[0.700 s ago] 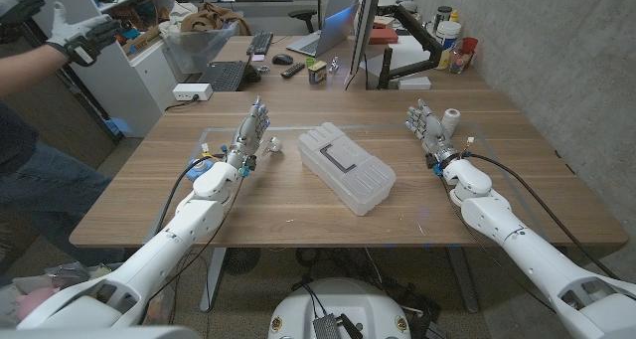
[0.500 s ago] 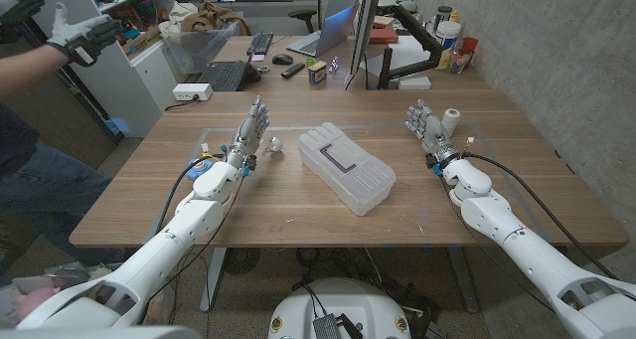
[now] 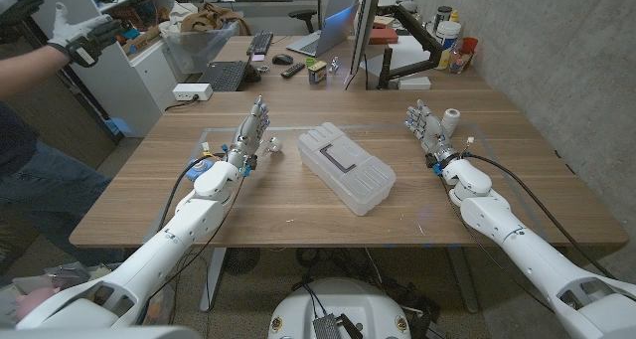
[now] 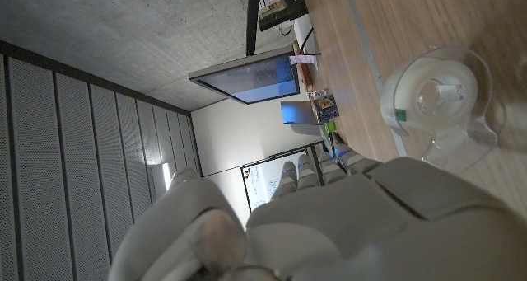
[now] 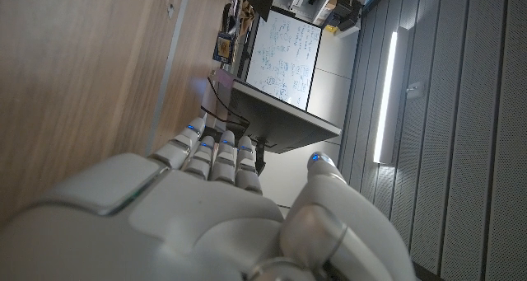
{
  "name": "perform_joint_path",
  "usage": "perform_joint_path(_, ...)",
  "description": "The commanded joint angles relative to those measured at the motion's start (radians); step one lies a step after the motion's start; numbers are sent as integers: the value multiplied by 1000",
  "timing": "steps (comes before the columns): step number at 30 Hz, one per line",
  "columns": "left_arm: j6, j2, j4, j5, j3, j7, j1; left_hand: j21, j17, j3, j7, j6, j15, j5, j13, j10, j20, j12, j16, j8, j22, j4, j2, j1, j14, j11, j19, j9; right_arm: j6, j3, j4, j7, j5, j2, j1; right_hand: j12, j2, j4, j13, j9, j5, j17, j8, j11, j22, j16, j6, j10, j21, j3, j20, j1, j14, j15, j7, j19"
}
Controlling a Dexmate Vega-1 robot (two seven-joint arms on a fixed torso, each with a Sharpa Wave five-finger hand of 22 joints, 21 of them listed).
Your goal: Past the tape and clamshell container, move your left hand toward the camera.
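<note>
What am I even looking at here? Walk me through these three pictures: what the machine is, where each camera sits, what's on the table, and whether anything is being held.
This is a two-armed robot standing at a wooden table, steered remotely by a person. Each white arm ends in a hand with fingers.

The wide picture comes from a camera on the robot's head, looking down. Its left hand is on the picture's left, its right hand on the right. Both are open and hold nothing.

The other two pictures come from cameras on the wrists, looking along the palm of each hand, and they are turned, so the room looks tipped over.

On the table lie a clear clamshell container in the middle and a tape dispenser just beside the left hand. A small white cylinder stands near the right hand. A person's gloved hand shows at the far left.
</note>
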Motion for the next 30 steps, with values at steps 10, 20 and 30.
perform_joint_path(10, 13, 12, 0, 6, 4, -6, -4, 0, 4, -2, 1, -2, 0, 5, 5, -1, -44, 6, 3, 4, 5, 3, 7, 12, -2, 3, -9, 2, 44, 4, 5, -20, -15, 13, -8, 7, -2, -6, 5, 4, -6, 2, 11, -1, 3, 8, 16, 17, 6, 4, -8, 8, 16, 3, -2, 9)
perform_joint_path(20, -1, 33, -2, 18, 2, -18, 6, -4, 5, -3, -2, -3, 1, 6, 5, 0, -30, 6, 2, 3, 6, 3, 11, 15, -4, -2, -19, 3, 71, 8, 12, -44, -31, 24, -11, 10, -1, -7, 5, 4, -7, 3, 15, -5, 3, 10, 29, 26, 8, 3, -7, 7, 24, 2, -7, 12)
perform_joint_path(30, -29, 45, -14, 18, -15, -19, 23, -3, 5, -5, -5, -5, 4, 7, 5, -2, -25, 5, 3, 2, 6, 3, 13, 16, -2, -3, -18, 3, 79, 0, 22, -54, -48, 31, -3, 16, 1, -11, 5, 4, -8, 3, 20, -10, 3, 13, 50, 45, 11, 3, -10, 10, 40, -8, -15, 22)
